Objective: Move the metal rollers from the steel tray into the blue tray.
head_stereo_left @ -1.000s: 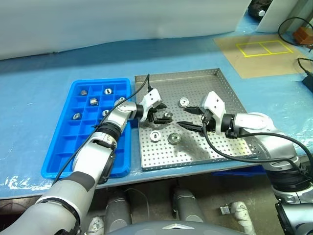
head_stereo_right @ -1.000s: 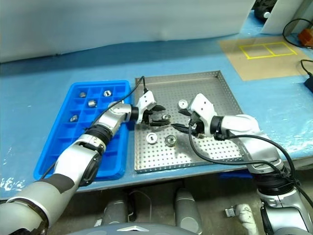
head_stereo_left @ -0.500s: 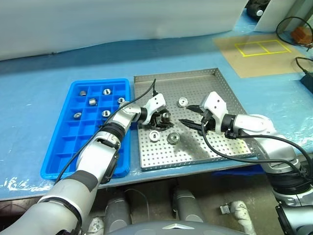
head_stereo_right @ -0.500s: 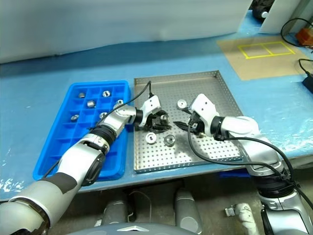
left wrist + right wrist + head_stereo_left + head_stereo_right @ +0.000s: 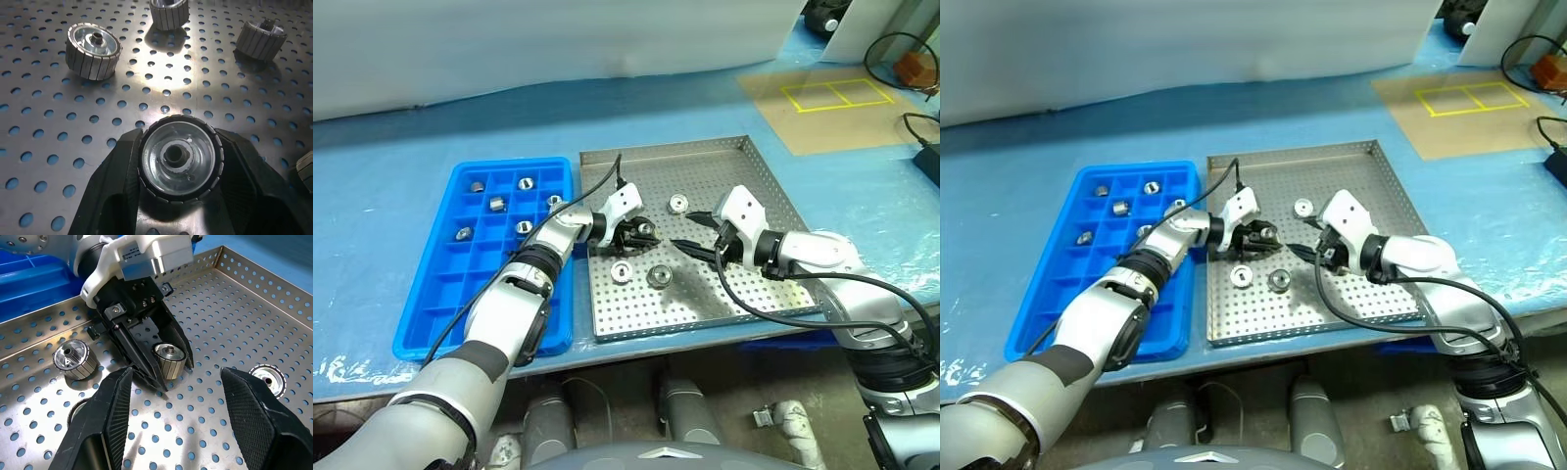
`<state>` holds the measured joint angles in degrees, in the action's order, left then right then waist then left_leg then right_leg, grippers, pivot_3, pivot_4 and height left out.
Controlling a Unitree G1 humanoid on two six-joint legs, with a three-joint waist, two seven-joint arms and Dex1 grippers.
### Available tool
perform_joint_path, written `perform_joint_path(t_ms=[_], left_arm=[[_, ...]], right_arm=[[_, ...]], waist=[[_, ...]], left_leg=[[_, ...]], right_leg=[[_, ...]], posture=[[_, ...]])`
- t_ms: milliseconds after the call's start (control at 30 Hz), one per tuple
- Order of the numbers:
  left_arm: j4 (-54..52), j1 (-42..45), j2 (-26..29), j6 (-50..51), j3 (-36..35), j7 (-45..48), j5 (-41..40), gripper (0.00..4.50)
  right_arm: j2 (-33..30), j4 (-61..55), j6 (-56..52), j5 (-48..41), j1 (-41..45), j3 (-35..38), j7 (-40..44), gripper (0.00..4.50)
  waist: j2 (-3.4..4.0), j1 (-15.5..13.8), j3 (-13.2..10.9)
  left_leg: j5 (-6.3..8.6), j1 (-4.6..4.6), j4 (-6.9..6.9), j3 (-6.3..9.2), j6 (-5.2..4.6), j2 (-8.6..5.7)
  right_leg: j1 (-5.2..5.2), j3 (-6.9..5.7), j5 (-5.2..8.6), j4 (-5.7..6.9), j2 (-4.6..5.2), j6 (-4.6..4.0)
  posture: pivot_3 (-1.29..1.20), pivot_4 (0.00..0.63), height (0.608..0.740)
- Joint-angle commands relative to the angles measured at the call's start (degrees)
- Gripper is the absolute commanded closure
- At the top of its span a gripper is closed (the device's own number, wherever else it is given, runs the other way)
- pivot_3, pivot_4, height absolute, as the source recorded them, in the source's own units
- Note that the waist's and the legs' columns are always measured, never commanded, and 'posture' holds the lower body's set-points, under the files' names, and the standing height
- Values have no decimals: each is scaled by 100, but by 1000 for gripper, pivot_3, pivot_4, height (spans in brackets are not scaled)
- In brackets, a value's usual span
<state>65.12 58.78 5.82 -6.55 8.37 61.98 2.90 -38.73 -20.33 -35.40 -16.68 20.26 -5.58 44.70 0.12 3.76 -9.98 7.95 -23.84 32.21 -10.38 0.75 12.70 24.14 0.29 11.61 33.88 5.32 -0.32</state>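
Grasp step in hand: left gripper (image 5: 641,235) clamped on one of the metal rollers (image 5: 179,157), black jaws pressed to its ribbed sides, roller apparently resting on the perforated floor of the steel tray (image 5: 759,168), near that tray's middle; right gripper (image 5: 693,233) just beside it over the same tray, jaws apart and empty, roller framed between them in the right wrist view; four more rollers loose on the steel tray, one beyond the grippers (image 5: 677,204), two nearer the front rim (image 5: 620,271) and one mostly hidden by the right gripper; several others already lodged in far compartments of the blue tray (image 5: 429,315), beside the steel tray on the table (image 5: 372,186). Next, judged from this: lift straight up clear of the rim, carry across to an unfilled compartment, lower, then release; worth keeping the right gripper clear of the path.
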Motion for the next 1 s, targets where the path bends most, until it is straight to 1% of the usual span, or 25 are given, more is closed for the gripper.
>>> perform_joint_path(t_ms=[33,133,233,333,500,567,633,733,900,967,1000], left_arm=[[-833,111,24,-9,-380,337,-583,2616],[-1464,82,147,279,-514,661,-904,2616],[-2161,20,425,667,-616,848,-1174,2616],[-2967,-239,924,1054,-645,1004,-1338,2616],[-4141,-930,1788,1474,-711,1052,-1464,2616],[-4622,-1331,2164,1483,-885,899,-1502,2616],[-5020,-1675,2424,1485,-1036,744,-1561,2616],[-5922,-2432,2833,1799,-1397,507,-1798,2616],[-7002,-3220,3192,2250,-1802,-13,-2025,2616],[-7277,-3454,3318,2409,-1936,-171,-2098,2616],[-7406,-3697,3440,2530,-2142,-267,-2131,2616]], right_arm=[[37,-68,147,7,181,5,33,1541],[64,26,193,19,265,-34,79,1541],[125,198,295,48,398,-116,154,1541],[244,486,468,102,622,-259,261,1541],[528,1019,780,181,1052,-447,448,1541],[722,1331,956,203,1330,-538,578,1541],[887,1618,1108,208,1567,-607,737,1541],[1223,2184,1451,256,2037,-827,1091,1541],[1680,3011,1976,386,2593,-1056,1555,1541],[1844,3319,2182,444,2767,-1109,1708,1541],[2001,3560,2329,474,2922,-1165,1802,1541]], waist=[[-1,-8,-1],[-1,-23,0],[-1,-22,-1],[0,-16,-1],[2,-61,-1],[2,-151,-2],[2,-216,-4],[-3,-386,-7],[-6,-664,-11],[-7,-776,-11],[-10,-801,-12]], left_leg=[[0,-1,0,0,0,0],[0,-1,0,0,0,-1],[-1,0,-2,0,-1,3],[-2,3,-5,0,2,10],[-8,6,-12,1,14,12],[-12,5,-12,1,23,12],[-16,5,-12,2,32,13],[-26,3,-11,9,50,17],[-48,4,-24,19,87,28],[-50,4,-25,20,91,27],[-52,4,-27,21,93,27]], right_leg=[[0,0,0,0,0,0],[0,0,0,0,1,0],[1,-1,0,1,1,0],[7,-4,0,8,-2,0],[8,-7,0,12,-4,-1],[10,-9,0,16,-3,-1],[16,-12,0,27,-3,-1],[30,-17,6,67,-2,-9],[49,-23,11,103,-8,-13],[52,-26,11,112,-6,-13],[53,-25,11,112,-7,-13]], posture=[[-501,150,740],[-472,150,740],[-437,150,740],[-383,150,740],[-290,150,740],[-231,150,740],[-160,150,740],[-57,150,740],[68,150,740],[122,150,740],[153,150,740]])
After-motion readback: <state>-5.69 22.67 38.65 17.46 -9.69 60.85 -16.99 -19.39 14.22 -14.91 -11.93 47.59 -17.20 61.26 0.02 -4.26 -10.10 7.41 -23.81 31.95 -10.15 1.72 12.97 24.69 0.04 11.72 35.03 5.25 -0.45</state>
